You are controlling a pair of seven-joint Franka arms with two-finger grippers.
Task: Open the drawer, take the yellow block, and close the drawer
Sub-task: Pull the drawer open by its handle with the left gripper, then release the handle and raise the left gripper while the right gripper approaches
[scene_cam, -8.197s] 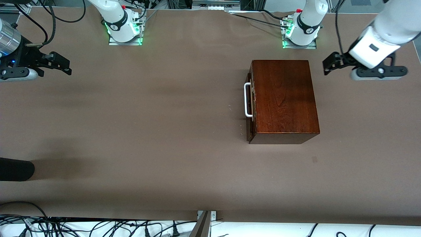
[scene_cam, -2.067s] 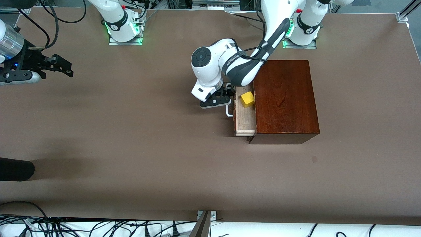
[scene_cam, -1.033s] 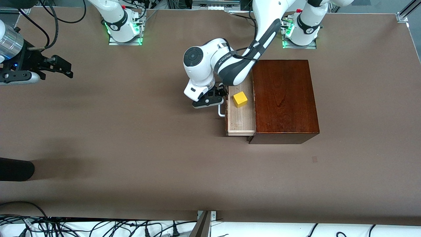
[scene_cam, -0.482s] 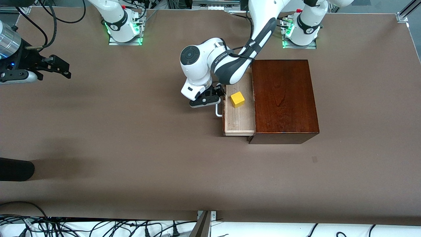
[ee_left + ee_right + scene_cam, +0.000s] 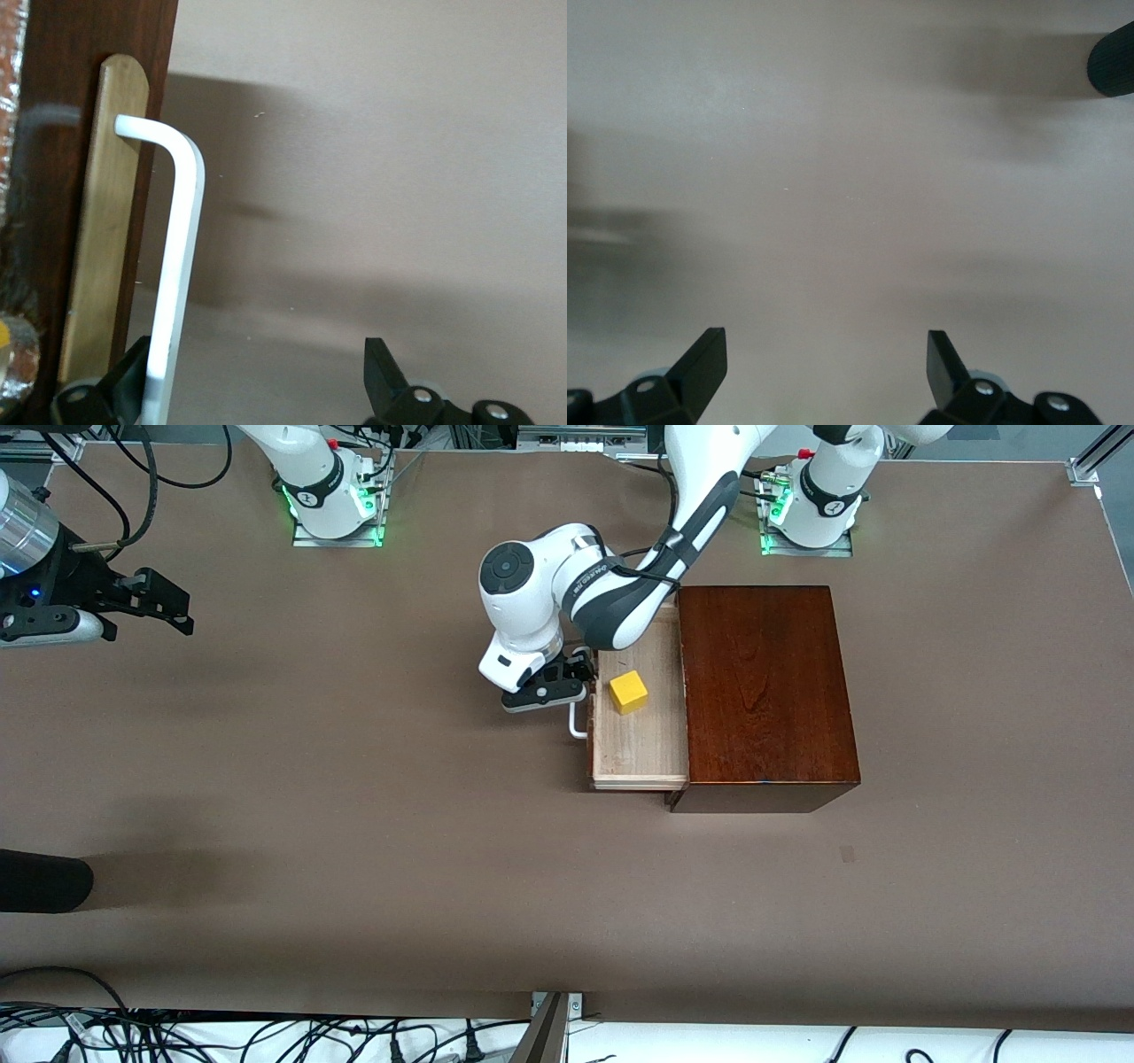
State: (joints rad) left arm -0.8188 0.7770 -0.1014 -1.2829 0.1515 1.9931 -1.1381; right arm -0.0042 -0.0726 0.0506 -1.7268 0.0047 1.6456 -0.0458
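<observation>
Your left gripper [image 5: 574, 682] sits at the drawer's white loop handle [image 5: 578, 722], fingers spread wide: in the left wrist view one finger [image 5: 124, 385] lies against the handle [image 5: 177, 266] on the drawer-front side and the other stands clear over the table, so the handle is hooked rather than squeezed. Your right gripper [image 5: 164, 607] waits over the brown table [image 5: 354, 824] at the right arm's end, fingers apart and empty.

The drawer [image 5: 640, 753] juts from the dark wooden box [image 5: 766, 691] toward the right arm's end of the table; its handle's long axis runs from the robots' bases toward the front camera. The yellow block [image 5: 628, 692] lies in the pale tray, near the handle side, slightly turned against the drawer's edges.

Compared with a second ago, you have drawn the drawer farther out, and the block has ridden along with it; the box has not shifted.
</observation>
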